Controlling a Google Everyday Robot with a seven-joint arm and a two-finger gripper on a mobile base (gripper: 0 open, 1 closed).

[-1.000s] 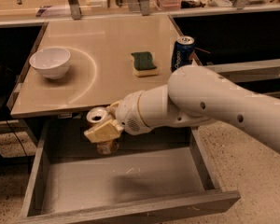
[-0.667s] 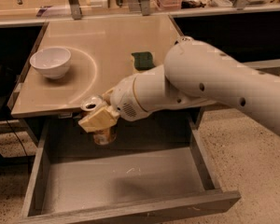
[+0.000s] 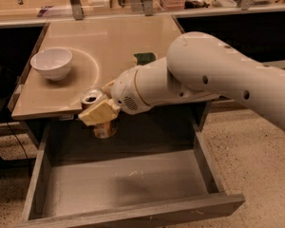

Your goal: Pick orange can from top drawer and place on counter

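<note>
My gripper (image 3: 99, 112) is shut on the orange can (image 3: 96, 100), its cream fingers (image 3: 100, 113) wrapped round the can's body. The can is upright with its silver top and pull-tab opening showing. It hangs at the counter's front edge (image 3: 42, 112), above the back of the open top drawer (image 3: 128, 184). The can's lower part shows below the fingers, in front of the cabinet. The beige counter (image 3: 114, 46) lies just behind the can. My white arm reaches in from the right.
A white bowl (image 3: 52, 63) stands on the counter's left side. A green sponge (image 3: 144, 58) lies at mid counter, partly behind my arm. Dark side shelves flank the counter. Clutter and metal posts stand along the back.
My gripper has lifted the orange can up and to the left, from over the drawer's back to the level of the counter's front edge. The arm now hides the blue can.
</note>
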